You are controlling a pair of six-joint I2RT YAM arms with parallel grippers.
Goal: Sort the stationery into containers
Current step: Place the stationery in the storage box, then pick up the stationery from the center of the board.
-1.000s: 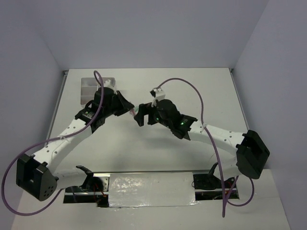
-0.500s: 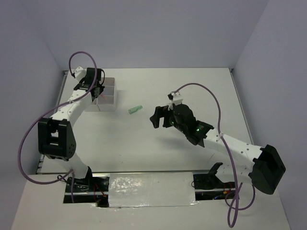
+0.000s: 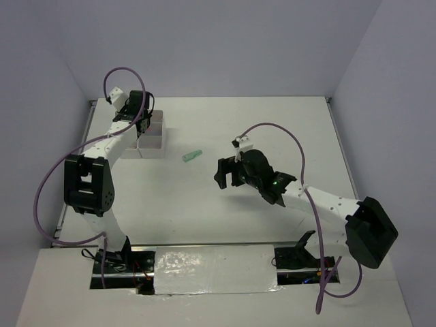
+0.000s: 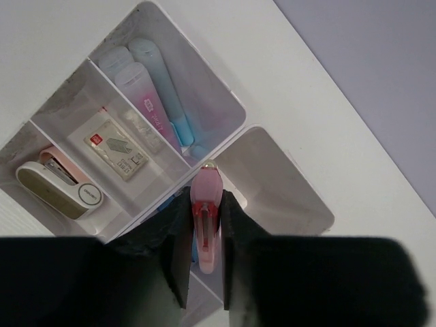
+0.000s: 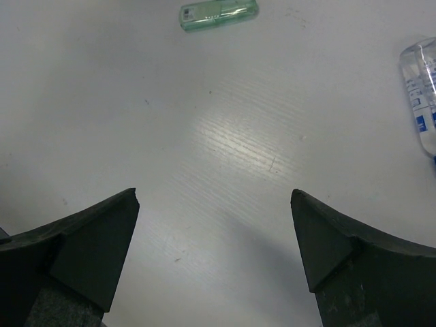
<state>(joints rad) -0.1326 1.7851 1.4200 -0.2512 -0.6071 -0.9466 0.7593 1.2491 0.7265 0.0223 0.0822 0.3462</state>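
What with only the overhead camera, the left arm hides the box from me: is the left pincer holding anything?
Observer: Yes, the left pincer is shut on a pink pen above the box.
Operator: Anything in the box already?
Observer: A stapler in one compartment, pastel sticks in another.
Operator: And under the right arm?
Observer: A clear tube lies on the table, near the open right pincer.
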